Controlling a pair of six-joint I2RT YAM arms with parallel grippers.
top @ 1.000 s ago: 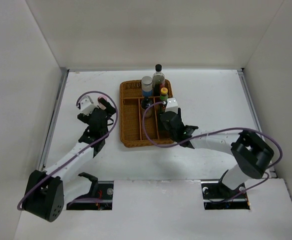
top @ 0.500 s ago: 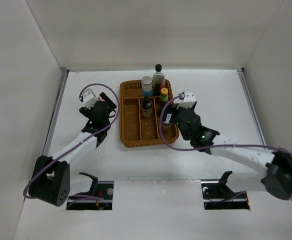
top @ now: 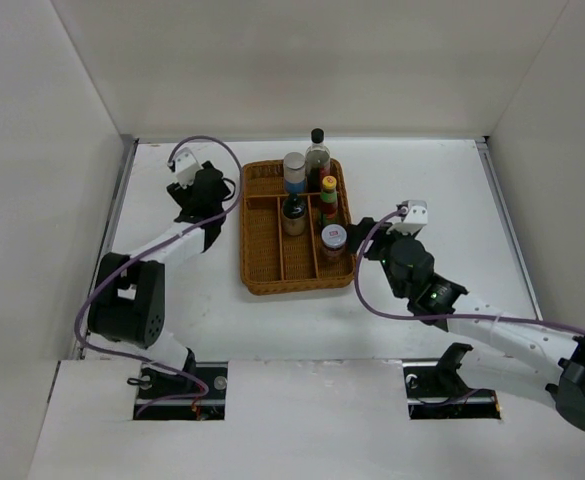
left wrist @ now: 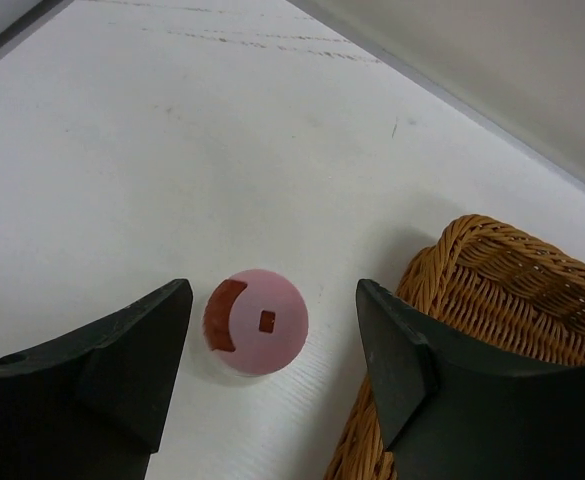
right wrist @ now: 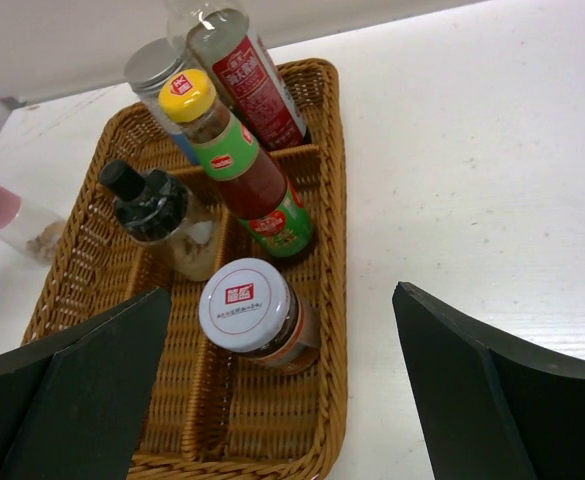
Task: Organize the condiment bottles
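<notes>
A pink-lidded jar [left wrist: 257, 320] stands on the table just left of the wicker tray [left wrist: 512, 300]. My left gripper [left wrist: 272, 295] hangs over it, open, one finger on each side with a gap to each. In the top view the left gripper [top: 210, 192] hides that jar. Five bottles stand in the tray [top: 262, 270]: a grey-lidded jar [top: 294, 168], a tall dark bottle [top: 318, 150], a yellow-capped bottle [right wrist: 234, 160], a short dark bottle [right wrist: 157, 215] and a white-lidded jar [right wrist: 244, 305]. My right gripper [right wrist: 282, 295] is wide open, apart from them; in the top view the right gripper [top: 384, 248] sits right of the tray.
The tray's left front compartment holds nothing. The back wall's foot [left wrist: 452, 95] runs close behind the pink-lidded jar. White walls enclose the table [top: 442, 190] on three sides.
The right gripper opened, left the white-lidded jar in the tray and drew back to the right. The left arm swung toward the back, over the pink-lidded jar, its jaws narrowing.
</notes>
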